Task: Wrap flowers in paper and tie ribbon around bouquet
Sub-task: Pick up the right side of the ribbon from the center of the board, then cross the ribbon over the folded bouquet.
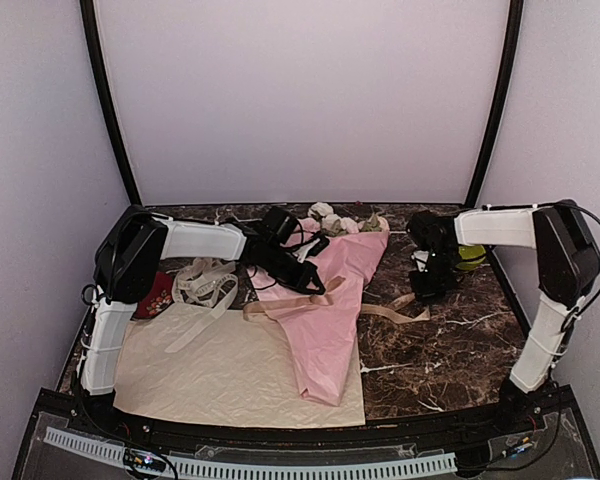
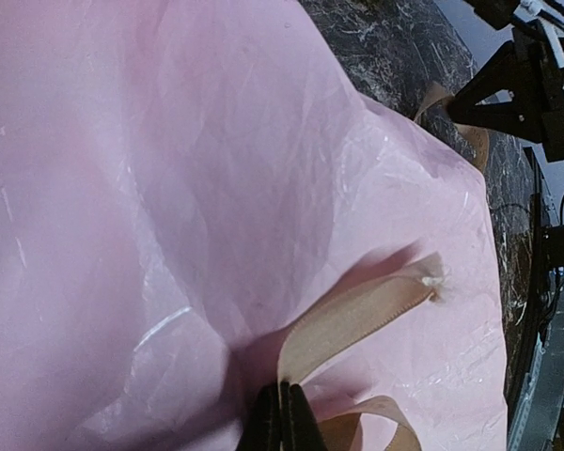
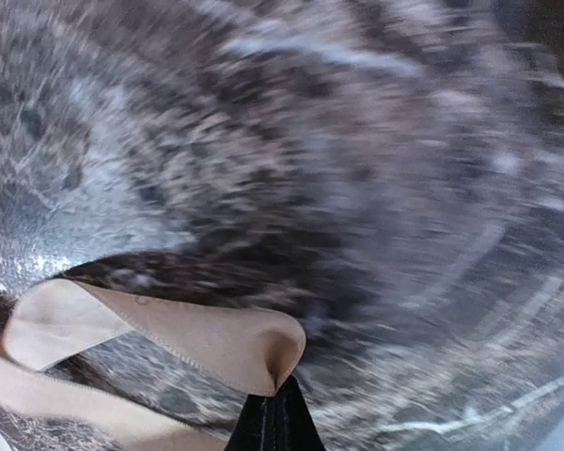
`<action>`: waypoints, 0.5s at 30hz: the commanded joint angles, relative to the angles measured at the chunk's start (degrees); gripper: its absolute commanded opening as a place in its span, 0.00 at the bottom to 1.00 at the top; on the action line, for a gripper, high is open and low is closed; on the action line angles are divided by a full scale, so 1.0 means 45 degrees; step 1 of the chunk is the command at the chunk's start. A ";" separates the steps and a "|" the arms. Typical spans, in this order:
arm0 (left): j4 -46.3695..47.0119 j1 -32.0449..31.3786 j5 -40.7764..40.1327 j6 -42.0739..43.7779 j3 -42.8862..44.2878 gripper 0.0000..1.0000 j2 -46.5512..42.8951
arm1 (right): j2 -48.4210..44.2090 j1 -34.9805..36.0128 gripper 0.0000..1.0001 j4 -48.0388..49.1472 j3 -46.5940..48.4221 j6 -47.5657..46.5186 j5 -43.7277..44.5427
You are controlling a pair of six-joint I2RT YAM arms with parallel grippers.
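The left gripper (image 2: 282, 421) is clamped on the ribbon (image 2: 357, 315) just above the bouquet (image 1: 325, 335). The right gripper (image 3: 273, 423) pinches a fold of ribbon over the tabletop (image 1: 450, 345). The bouquet lies mid-tabletop, with its roses (image 1: 332, 218) at the far end.

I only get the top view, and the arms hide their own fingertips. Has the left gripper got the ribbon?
Observer: Yes. The left wrist view shows the left gripper shut on the ribbon, just above the paper.
Operator: And the right?
Observer: Its wrist view shows the right gripper shut on a fold of ribbon over the table.
Operator: Any loose end?
Observer: A frayed end sticks out past the left gripper, over the paper.
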 commanded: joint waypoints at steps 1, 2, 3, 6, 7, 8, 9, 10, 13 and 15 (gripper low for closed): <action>-0.0601 0.0055 -0.0224 0.0295 0.0260 0.00 -0.0160 | -0.2380 -0.0393 0.00 -0.0374 0.0943 0.0946 0.2562; -0.0600 0.0061 -0.0223 0.0309 0.0271 0.00 -0.0168 | -0.2939 -0.0399 0.00 -0.0222 0.1268 0.0811 0.2397; -0.0588 0.0062 -0.0220 0.0323 0.0273 0.00 -0.0153 | -0.3495 -0.0354 0.00 0.0235 0.1494 0.0603 0.1812; -0.0548 0.0060 -0.0203 0.0361 0.0263 0.00 -0.0157 | -0.4855 0.0396 0.00 0.2425 0.1484 -0.0146 -0.1059; -0.0532 0.0052 -0.0186 0.0383 0.0263 0.00 -0.0153 | -0.5063 0.0910 0.00 0.3172 0.1402 -0.0317 -0.1901; -0.0490 0.0058 -0.0143 0.0400 0.0274 0.00 -0.0162 | -0.5113 0.1636 0.00 0.4020 0.1290 -0.0424 -0.2761; -0.0460 0.0071 -0.0052 0.0400 0.0273 0.00 -0.0153 | -0.5019 0.1960 0.00 0.4797 0.1242 -0.0457 -0.3757; -0.0404 0.0090 0.0084 0.0361 0.0280 0.00 -0.0162 | -0.4783 0.2429 0.00 0.5664 0.1232 -0.0436 -0.4648; -0.0075 0.0133 0.0811 0.0125 0.0274 0.00 -0.0214 | -0.3647 0.3397 0.00 0.8367 0.1326 0.0375 -0.6810; 0.0389 0.0205 0.1340 -0.0123 0.0153 0.00 -0.0398 | -0.2409 0.3530 0.00 1.0332 0.1201 0.1409 -0.8037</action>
